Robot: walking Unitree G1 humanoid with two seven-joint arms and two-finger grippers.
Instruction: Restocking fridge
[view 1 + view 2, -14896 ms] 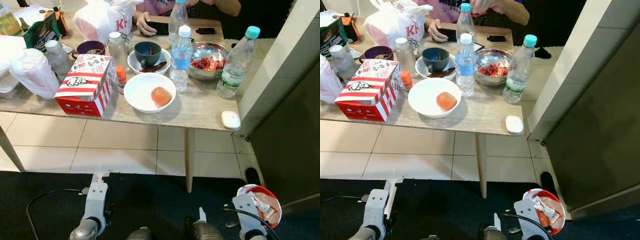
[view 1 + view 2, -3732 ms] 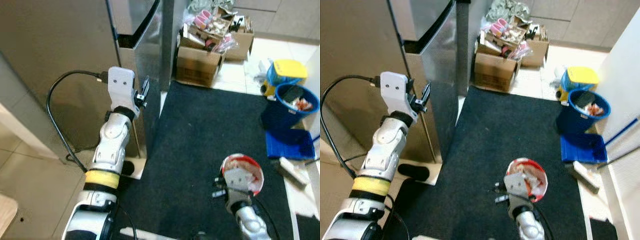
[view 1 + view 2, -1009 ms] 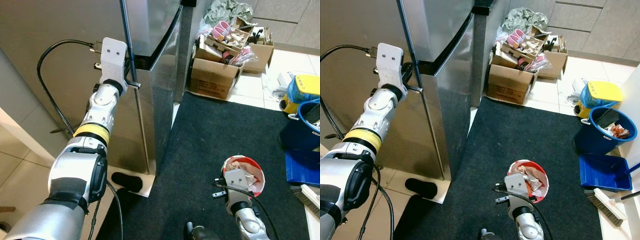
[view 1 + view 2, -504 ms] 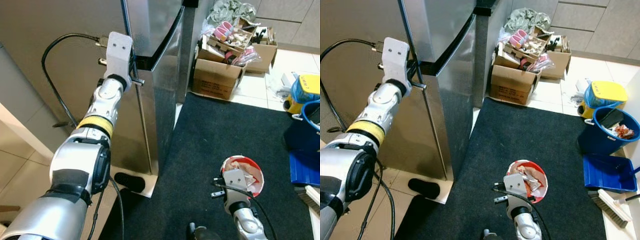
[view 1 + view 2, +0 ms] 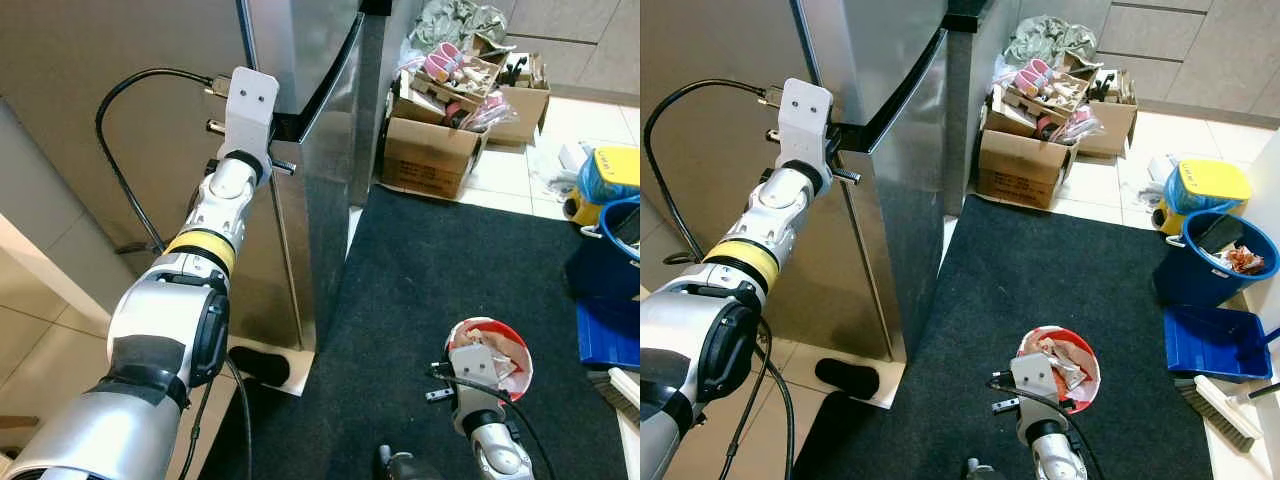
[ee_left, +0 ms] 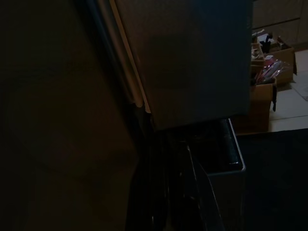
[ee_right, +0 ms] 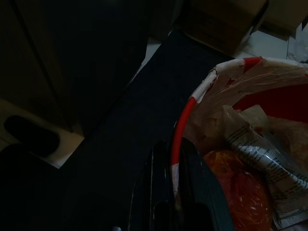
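A tall steel fridge (image 5: 312,70) stands ahead on the left, its doors shut, with a dark seam between the upper and lower door. My left arm is raised, and its white wrist mount (image 5: 250,100) sits against the door's left edge at that seam, next to the thin vertical handle (image 5: 284,240). The left gripper (image 5: 268,148) is hidden behind the mount, and the left wrist view is dim but readable. Low on the right, my right gripper (image 7: 177,192) is shut on the rim of a red bowl (image 5: 1068,360) holding crumpled wrappers and food.
A black mat (image 5: 430,290) runs along the fridge's right side. Cardboard boxes full of clutter (image 5: 432,150) stand behind it. A blue bucket (image 5: 1215,255), a yellow tub (image 5: 1200,185), a blue dustpan (image 5: 1212,345) and a brush (image 5: 1225,400) are at the right. A black slipper (image 5: 258,365) lies by the fridge's base.
My left wrist has moved up a long way to the fridge's door edge at the seam. The right gripper still holds the red bowl low down.
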